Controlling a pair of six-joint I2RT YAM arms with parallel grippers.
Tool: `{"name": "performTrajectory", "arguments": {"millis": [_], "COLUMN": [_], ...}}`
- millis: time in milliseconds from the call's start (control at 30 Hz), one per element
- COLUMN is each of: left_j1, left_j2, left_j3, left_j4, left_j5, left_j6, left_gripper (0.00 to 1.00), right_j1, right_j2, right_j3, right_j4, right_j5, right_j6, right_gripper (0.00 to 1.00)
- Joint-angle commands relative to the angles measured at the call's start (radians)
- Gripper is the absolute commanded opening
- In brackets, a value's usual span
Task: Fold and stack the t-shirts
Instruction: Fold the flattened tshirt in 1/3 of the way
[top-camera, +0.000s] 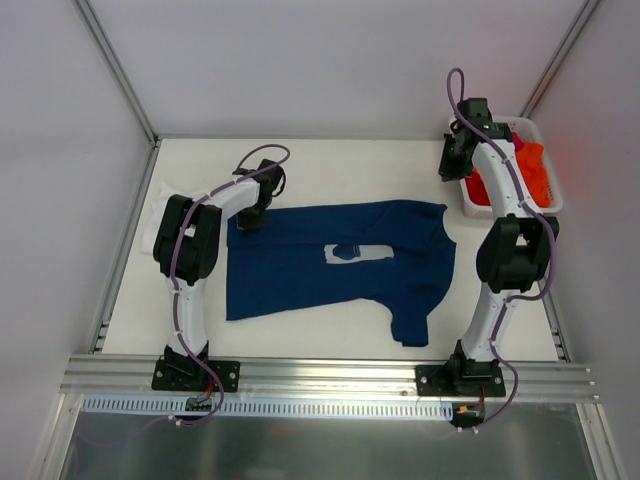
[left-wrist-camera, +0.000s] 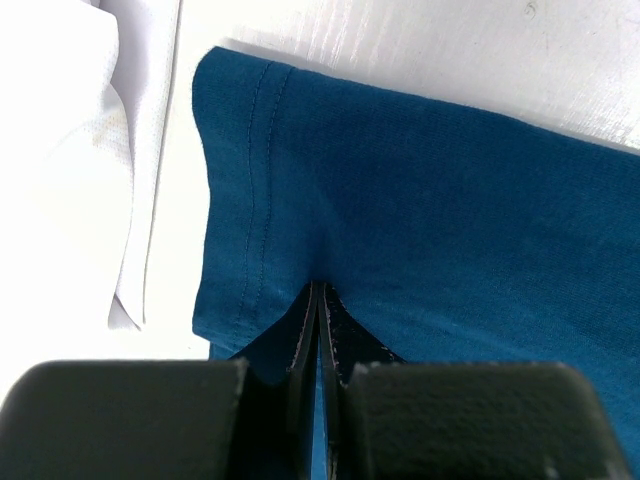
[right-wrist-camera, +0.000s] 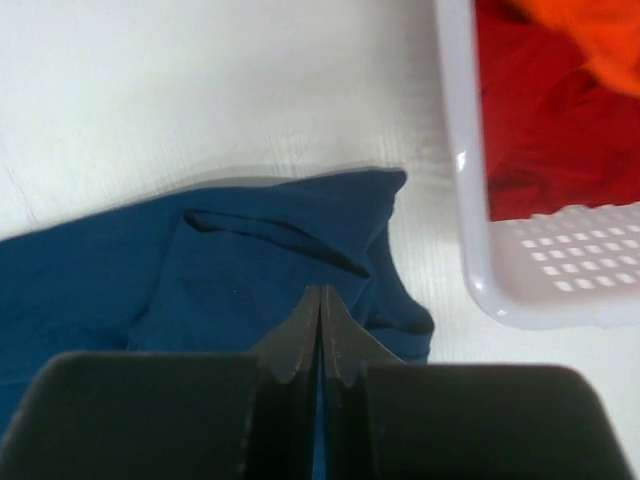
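At the tips of the left pincer (left-wrist-camera: 318, 295), the two black fingers are pressed tight together. They seem to pinch a bit of the navy blue cotton t-shirt (top-camera: 300, 270) just inside its stitched bottom hem (left-wrist-camera: 255, 200). Small creases in the cloth run up to the tips. Just beside that hem, on the left, lies the plain white cotton t-shirt (left-wrist-camera: 70, 150).

The right pincer (right-wrist-camera: 320, 300) is squeezed closed too, but it holds nothing. It hangs near the far sleeve (right-wrist-camera: 290, 250) of the navy blue cotton t-shirt and does not touch it. Close by is the white plastic basket (right-wrist-camera: 455, 150) with red and orange clothes inside.

The navy blue cotton t-shirt lies flat in the middle of the white counter (top-camera: 340, 170), between the two arms. Its pale square picture (top-camera: 355, 253) faces up. Its long way goes from side to side. The hem points to the left arm, and the neck and sleeves point to the right arm.

I think this is the start of the next fold. The shirt is flat, with its far side already folded in over the front, and nothing is stacked. Next, the right pincer likely needs to open, come down and grab the far shoulder. Then both far corners can lift together and fold toward the near edge. If only the left side lifts, the cloth could bunch up.
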Motion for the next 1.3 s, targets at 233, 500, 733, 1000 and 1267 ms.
{"name": "performTrajectory", "arguments": {"millis": [233, 500, 733, 1000, 1267], "left_j1": [0.018, 0.036, 0.056, 0.067, 0.082], "left_j2": [-0.005, 0.035, 0.11, 0.204, 0.339], "left_j3": [0.032, 0.095, 0.202, 0.305, 0.567], "left_j4": [-0.021, -0.023, -0.047, -0.087, -0.173], "left_j5": [0.011, 0.046, 0.103, 0.132, 0.174], "left_j6": [0.02, 0.049, 0.079, 0.089, 0.104], "left_gripper": [0.0, 0.0, 0.0, 0.0, 0.0], "right_j1": [0.03, 0.047, 0.053, 0.063, 0.06], "right_j2": [0.213, 0.3, 0.391, 0.474, 0.532], "right_j3": [-0.039, 0.044, 0.182, 0.294, 0.357], "right_j4": [-0.02, -0.051, -0.118, -0.175, -0.19], "right_j5": [-0.108, -0.034, 0.05, 0.066, 0.104], "right_j6": [0.026, 0.037, 0.042, 0.042, 0.042], "right_gripper": [0.0, 0.01, 0.0, 0.01, 0.01]}}
